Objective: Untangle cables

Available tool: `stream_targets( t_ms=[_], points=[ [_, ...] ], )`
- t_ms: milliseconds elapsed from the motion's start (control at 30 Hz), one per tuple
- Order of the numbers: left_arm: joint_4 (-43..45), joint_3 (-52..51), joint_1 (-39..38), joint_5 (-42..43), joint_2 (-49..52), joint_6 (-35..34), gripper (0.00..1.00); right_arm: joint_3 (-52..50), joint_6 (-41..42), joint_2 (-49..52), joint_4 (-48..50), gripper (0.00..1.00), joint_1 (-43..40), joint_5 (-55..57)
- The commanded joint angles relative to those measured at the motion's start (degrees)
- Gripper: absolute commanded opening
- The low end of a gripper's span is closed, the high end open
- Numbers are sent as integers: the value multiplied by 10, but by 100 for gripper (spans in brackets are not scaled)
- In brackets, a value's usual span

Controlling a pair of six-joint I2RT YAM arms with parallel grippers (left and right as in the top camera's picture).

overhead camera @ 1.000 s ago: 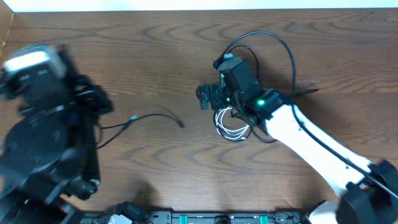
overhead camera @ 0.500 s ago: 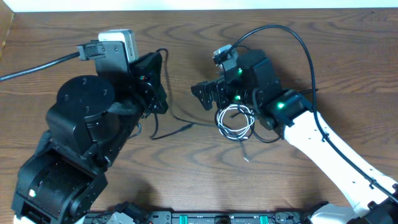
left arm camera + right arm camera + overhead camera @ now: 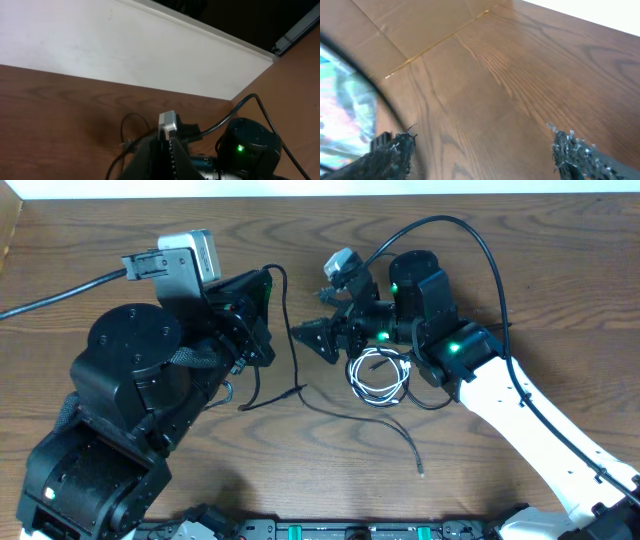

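A thin black cable (image 3: 330,408) runs from my left gripper (image 3: 262,330) down across the table to a small plug end (image 3: 420,470). It also loops above the gripper. In the left wrist view the fingers (image 3: 167,150) are pressed together with the black cable (image 3: 124,131) curling beside them. A short white cable (image 3: 380,375) lies coiled under my right arm, with a black loop around it. My right gripper (image 3: 312,338) points left, just left of the coil. It is wide open and empty in the right wrist view (image 3: 482,150).
The right arm's thick black cable (image 3: 470,250) arcs over the far right. The left arm's thick cable (image 3: 60,288) runs off the left edge. A white wall (image 3: 125,45) borders the far table edge. A black rail (image 3: 350,530) lines the front edge.
My left arm swung in and carried the black cable right, toward the middle; its plug end now lies farther front. My right gripper rose, still pointing left beside the white coil.
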Motion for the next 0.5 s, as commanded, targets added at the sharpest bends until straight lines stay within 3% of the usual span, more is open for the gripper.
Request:
stream_targets(
  t_ms=[0,167,467],
  points=[
    [1,10,3,-4,-3,-7,7,1,-15,-4,4,93,5,-57],
    [-1,10,3,-23,-3,-7,7,1,-24,-4,3,99,5,-88],
    [5,10,3,16,-3,-22,8,1,-34,-4,16,97,7,-52]
  ],
)
